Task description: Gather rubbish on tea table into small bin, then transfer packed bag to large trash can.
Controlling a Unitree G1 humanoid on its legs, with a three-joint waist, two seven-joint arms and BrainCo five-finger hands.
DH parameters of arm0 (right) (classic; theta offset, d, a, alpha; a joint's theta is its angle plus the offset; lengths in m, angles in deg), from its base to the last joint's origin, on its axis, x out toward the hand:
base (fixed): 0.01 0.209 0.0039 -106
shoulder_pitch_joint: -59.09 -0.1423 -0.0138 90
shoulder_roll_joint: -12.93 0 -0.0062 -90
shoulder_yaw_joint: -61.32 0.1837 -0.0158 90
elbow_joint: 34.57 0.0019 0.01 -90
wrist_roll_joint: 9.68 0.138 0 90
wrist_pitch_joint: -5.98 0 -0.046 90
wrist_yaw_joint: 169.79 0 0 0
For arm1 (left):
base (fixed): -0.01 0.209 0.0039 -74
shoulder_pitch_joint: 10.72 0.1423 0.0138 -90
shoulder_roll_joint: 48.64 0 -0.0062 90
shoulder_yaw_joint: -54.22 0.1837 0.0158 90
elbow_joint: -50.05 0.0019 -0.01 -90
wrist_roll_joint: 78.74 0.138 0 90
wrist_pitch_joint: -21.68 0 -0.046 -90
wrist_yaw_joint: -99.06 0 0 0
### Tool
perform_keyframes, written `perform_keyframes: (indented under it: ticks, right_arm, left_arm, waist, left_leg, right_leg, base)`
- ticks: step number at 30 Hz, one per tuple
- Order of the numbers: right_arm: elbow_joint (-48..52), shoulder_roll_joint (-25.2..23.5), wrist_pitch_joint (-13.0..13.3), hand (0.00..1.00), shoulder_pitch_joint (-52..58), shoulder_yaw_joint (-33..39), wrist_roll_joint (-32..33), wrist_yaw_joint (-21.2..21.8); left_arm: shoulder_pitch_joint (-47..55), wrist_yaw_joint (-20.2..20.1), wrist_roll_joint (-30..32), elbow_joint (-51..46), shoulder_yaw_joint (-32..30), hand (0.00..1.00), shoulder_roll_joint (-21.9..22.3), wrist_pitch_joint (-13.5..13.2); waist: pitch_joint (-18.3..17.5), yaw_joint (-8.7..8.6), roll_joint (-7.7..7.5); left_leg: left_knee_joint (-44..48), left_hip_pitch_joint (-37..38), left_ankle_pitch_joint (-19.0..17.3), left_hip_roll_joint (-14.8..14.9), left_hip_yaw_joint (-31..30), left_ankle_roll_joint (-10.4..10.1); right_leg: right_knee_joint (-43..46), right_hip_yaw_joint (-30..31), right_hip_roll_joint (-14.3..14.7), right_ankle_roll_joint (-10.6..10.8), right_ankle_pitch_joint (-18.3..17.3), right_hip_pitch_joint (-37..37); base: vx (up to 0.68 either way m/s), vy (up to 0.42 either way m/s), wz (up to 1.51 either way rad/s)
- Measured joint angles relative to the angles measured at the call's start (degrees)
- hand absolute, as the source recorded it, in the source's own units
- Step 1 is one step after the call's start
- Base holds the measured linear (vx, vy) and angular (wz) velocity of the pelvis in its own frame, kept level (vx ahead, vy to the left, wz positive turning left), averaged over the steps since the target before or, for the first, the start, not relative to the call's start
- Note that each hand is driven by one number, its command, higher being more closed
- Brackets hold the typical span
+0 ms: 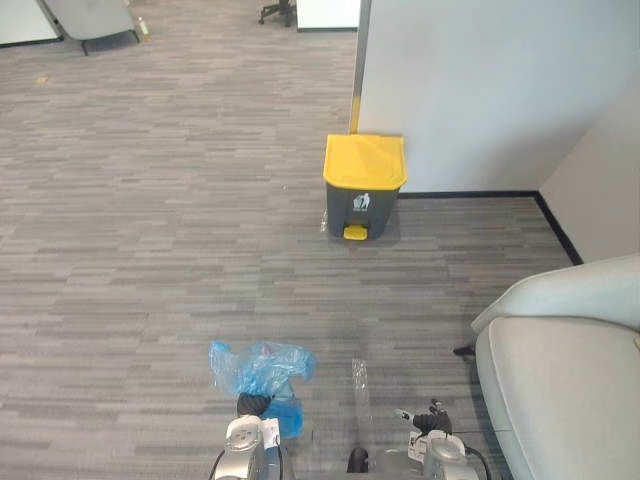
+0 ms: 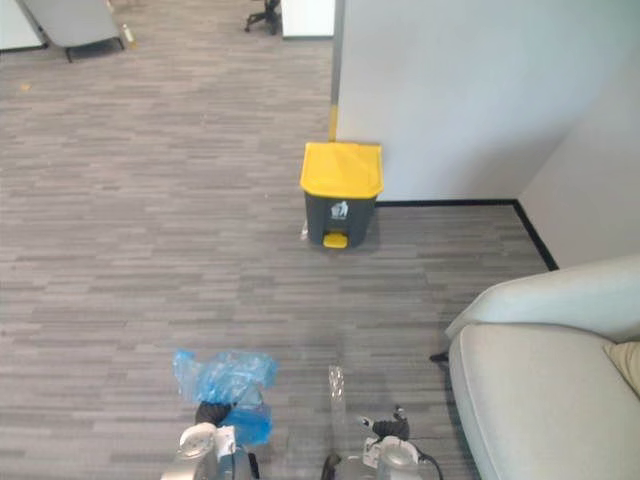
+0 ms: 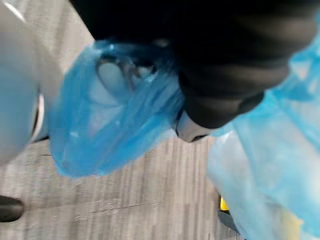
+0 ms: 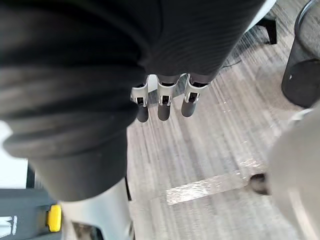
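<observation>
Can't really tell what's inside the blue bag point(image 1: 262, 368) (in the left wrist view it's a smeary blur with a pale lump in it). The left hand point(image 3: 220, 75) is in plain sight, closed on the bag. The right hand point(image 1: 432, 420) is a tiny dark blob low in the head views, its arm chopped by the edge. The sofa point(image 1: 570, 390) runs off the right and bottom edges. The sticker on the trash can point(image 1: 363, 190) is too small to make out, and the dark bin point(image 4: 305, 65) is cut off in the right wrist view.
</observation>
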Motion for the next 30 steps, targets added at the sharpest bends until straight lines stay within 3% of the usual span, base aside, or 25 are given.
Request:
perform_keyframes:
  ticks: [1, 2, 3, 5, 7, 9, 12, 14, 16, 17, 18, 19, 20, 21, 23, 24, 26, 27, 28, 30]
  right_arm:
    - [0.0, 0.1, 0.0, 0.0, 0.0, 0.2, 0.0, 0.0]
    - [-0.2, 0.4, 0.0, 0.0, 0.1, 0.3, -0.1, 0.0]
    - [-1.1, 0.4, -0.4, 0.0, 0.2, -0.3, -0.1, 0.1]
    - [-0.9, 0.2, -0.5, 0.0, 0.6, -0.3, -0.3, 0.1]
    - [-0.4, 0.1, -0.6, 0.0, 1.2, -0.3, -0.4, 0.2]
    - [-0.1, 0.6, -0.6, 0.0, 1.3, -1.9, -0.5, 0.5]
    - [0.9, 0.5, -0.5, 0.0, 2.6, -1.8, -0.6, 0.6]
    - [1.2, 0.4, -0.5, 0.0, 2.4, -1.6, -0.6, 0.6]
    - [1.1, 0.7, -0.4, 0.0, 1.7, -1.0, -0.6, 0.7]
    - [0.8, 0.7, -0.4, 0.0, 1.1, -0.7, -0.6, 0.7]
    - [0.6, 0.7, -0.4, 0.0, 1.0, -0.7, -0.6, 0.8]
    - [-0.5, 1.1, -0.2, 0.0, 0.7, -0.3, -0.7, 1.0]
    - [-1.0, 1.9, -0.3, 0.0, 0.0, 0.0, -0.8, 1.0]
    - [-1.4, 2.5, -0.4, 0.0, -1.3, 0.6, -1.1, 0.9]
    - [-1.5, 2.1, -0.4, 0.0, -1.2, 0.7, -1.1, 1.0]
    - [-1.5, 2.0, -0.6, 0.0, -0.2, 0.3, -1.1, 1.0]
    - [-1.3, 1.8, -0.6, 0.0, 0.1, -1.7, -1.0, 0.9]
    - [-1.2, 1.6, -0.6, 0.0, 0.0, -2.0, -0.8, 0.9]
    - [-1.2, 1.5, -0.6, 0.0, 0.0, -2.1, -0.7, 0.8]
    - [-0.9, 1.1, -0.7, 0.0, 0.0, -1.4, -0.4, 0.7]
  left_arm:
    - [0.0, 0.0, -0.2, 0.0, 0.0, 1.0, 0.0, 0.0]
    - [0.2, 0.0, -0.2, 0.1, 0.0, 1.0, 0.1, 0.0]
    - [0.5, 0.1, -0.2, 0.4, -0.4, 1.0, -0.3, 0.1]
    - [0.5, 0.1, -0.2, 0.3, -0.4, 1.0, -0.1, 0.1]
    - [1.1, 0.1, -0.2, 0.2, 0.4, 1.0, 0.1, 0.1]
    - [2.1, 0.1, -0.2, 0.1, 2.5, 1.0, -0.6, 0.3]
    - [1.9, 0.4, -0.3, 0.1, 2.7, 1.0, -1.0, 0.4]
    - [1.3, 0.5, -0.3, 0.1, 2.7, 1.0, -1.1, 0.4]
    - [0.7, 0.5, -0.3, 0.2, 2.0, 1.0, -1.0, 0.4]
    - [0.7, 0.5, -0.3, 0.3, 1.5, 1.0, -1.1, 0.4]
    - [0.7, 0.5, -0.3, 0.7, 1.5, 1.0, -1.4, 0.4]
    - [0.0, 0.4, -0.3, 2.1, 1.2, 1.0, -1.6, 0.2]
    - [-0.3, 0.4, -0.3, 2.9, 1.2, 1.0, -1.2, 0.3]
    - [-0.5, 0.1, -0.2, 3.0, 1.1, 1.0, -0.7, 0.2]
    - [-0.9, 0.1, -0.2, 3.0, 1.2, 1.0, -0.2, 0.2]
    - [-1.3, 0.0, -0.2, 2.9, 1.3, 1.0, 0.0, 0.2]
    - [-1.1, -0.1, -0.2, 1.8, 1.9, 1.0, -0.1, 0.1]
    - [-1.1, -0.1, -0.2, 0.9, 1.9, 1.0, -0.1, 0.1]
    - [-1.1, -0.1, -0.2, 0.6, 2.0, 1.0, -0.1, 0.1]
    - [-0.9, -0.1, -0.2, -0.2, 2.1, 1.0, -0.1, 0.1]
  waist:
    - [-0.1, 0.04, 0.01]
    - [-0.6, 0.3, 0.73]
    - [-1.6, 0.67, -0.58]
    - [-2.2, 0.62, -1.71]
    - [-2.2, 1.1, -1.91]
    - [-2.2, 0.82, -1.91]
    - [-2.0, -0.06, -1.84]
    - [-2.0, -0.58, -1.87]
    - [-1.9, -1.31, -1.6]
    - [-1.8, -1.83, -1.42]
    - [-1.8, -2.24, -1.44]
    - [-1.3, -2.73, -1.15]
    - [-1.0, -2.52, 0.22]
    - [-1.3, -2.13, 1.12]
    - [-1.2, -2.4, 1.34]
    - [-1.1, -2.83, 1.39]
    - [-0.9, -2.14, 1.07]
    - [-0.8, -2.04, 1.03]
    - [-0.8, -1.96, 0.73]
    - [-0.8, -1.17, -0.02]
  left_leg:
    - [-3.6, 0.2, 2.2, -0.8, -0.7, -0.1]
    - [-8.6, 0.2, 8.7, -1.2, -2.5, -0.9]
    - [-7.8, 0.5, 10.3, -2.9, -2.0, -0.2]
    - [-6.7, 0.8, 7.5, -4.7, -0.5, 1.2]
    - [-6.3, 3.8, 3.6, -6.0, 1.6, 2.3]
    - [-7.5, 8.9, 0.8, -7.4, 2.9, 2.8]
    - [-10.7, 16.1, -1.6, -8.3, 2.8, 3.3]
    - [-12.4, 19.3, -2.5, -8.2, 2.6, 2.8]
    - [-13.8, 22.2, -3.4, -7.7, 2.0, 2.6]
    - [-15.2, 23.8, -3.4, -7.3, 1.5, 2.6]
    - [-16.5, 25.6, -3.4, -7.3, 0.7, 2.5]
    - [-17.5, 28.2, -4.2, -7.3, -2.1, 1.3]
    - [-17.4, 28.6, -4.1, -6.3, -2.8, 1.2]
    - [-15.3, 27.4, -2.8, -5.5, -4.0, 0.5]
    - [-8.2, 25.1, -1.2, -4.8, -5.4, -1.2]
    - [2.7, 21.2, 0.8, -3.5, -6.0, -3.5]
    - [21.0, 13.8, 6.3, -0.3, -5.3, -5.0]
    - [27.9, 9.3, 3.7, 1.9, -2.6, -3.0]
    - [28.7, 7.8, 2.8, 2.5, -1.5, -2.4]
    - [20.9, 4.1, -0.2, 3.8, 2.9, -0.6]
  right_leg:
    - [-0.3, 0.6, -0.3, 1.0, -0.4, 0.5]
    - [-0.3, 2.0, -0.3, 2.9, -1.5, 0.7]
    - [-0.2, 4.2, -1.9, 4.5, -2.6, 1.2]
    - [0.5, 5.3, -4.3, 5.0, -2.3, 1.4]
    - [8.7, 7.8, -6.2, 6.2, -1.7, -0.9]
    - [33.9, 11.3, -7.5, 10.2, 3.3, -12.3]
    - [45.2, 8.3, -6.5, 8.1, 1.6, -20.8]
    - [42.3, 4.7, -5.7, 6.6, -0.1, -24.3]
    - [33.3, 1.7, -3.8, 5.2, -0.9, -26.8]
    - [27.1, 1.3, -2.3, 4.3, -0.1, -27.0]
    - [18.7, 1.8, -0.7, 3.6, 3.0, -26.9]
    - [12.2, 2.5, 1.0, 0.4, 9.9, -24.3]
    - [11.9, 1.6, 1.5, 0.3, 9.7, -23.5]
    - [13.1, 1.4, 1.8, -0.5, 7.3, -23.6]
    - [13.3, 0.0, 1.4, -0.8, 4.4, -21.4]
    - [11.4, -1.4, 1.4, -0.8, 3.3, -17.9]
    - [7.6, -1.6, 1.6, -1.4, 2.4, -12.2]
    - [4.9, -1.5, 1.8, -1.6, 2.2, -8.5]
    - [3.6, -1.5, 1.7, -1.6, 2.2, -7.1]
    - [0.4, -1.1, 0.6, -1.2, 2.4, -3.1]
  base:
    - [0.35, 0.245, -0.48]
    - [0.42, 0.316, -0.47]
    - [0.37, 0.267, -0.36]
    - [0.37, 0.262, -0.2]
    - [0.32, 0.27, -0.46]
    - [0.29, 0.238, -0.28]
    - [0.35, 0.123, 0.08]
    - [0.45, 0.012, 0.13]
    - [0.5, -0.047, 0.24]
    - [0.43, -0.087, 0.29]
    - [0.67, -0.15, 0.5]
    - [0.56, -0.13, 0.37]
    - [0.64, -0.154, 0.25]
    - [0.49, -0.139, 0.09]
    - [0.48, -0.158, 0.38]
    - [0.35, -0.142, 0.45]
    - [0.42, -0.119, 0.15]
    - [0.33, -0.045, -0.05]
    - [0.32, -0.015, -0.06]
    - [0.35, 0.036, -0.13]
